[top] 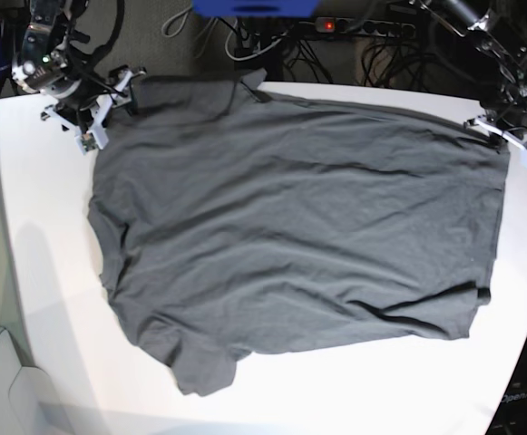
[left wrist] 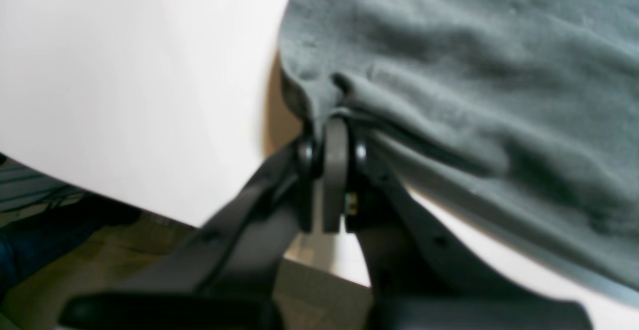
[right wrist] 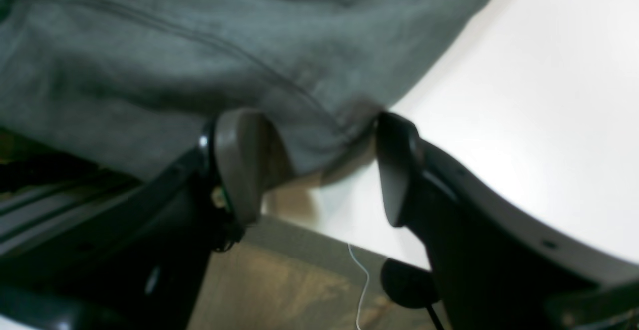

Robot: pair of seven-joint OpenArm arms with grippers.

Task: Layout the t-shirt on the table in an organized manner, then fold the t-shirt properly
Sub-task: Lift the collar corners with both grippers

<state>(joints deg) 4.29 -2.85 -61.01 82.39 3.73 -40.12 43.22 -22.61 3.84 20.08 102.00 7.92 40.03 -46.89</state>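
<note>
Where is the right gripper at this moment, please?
In the base view the right gripper is at the table's far-left corner, its fingers open astride the t-shirt's edge.

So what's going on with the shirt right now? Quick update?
Left gripper shut on t-shirt corner. Right gripper open, jaws straddling the shirt's edge. Shirt spread on table, wrinkled, not folded. Nothing in the way.

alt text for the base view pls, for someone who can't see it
A dark grey t-shirt lies spread, slightly wrinkled, across a white table, seen from above. The left gripper pinches its far corner at upper right, and the right gripper sits at its far corner at upper left.
</note>
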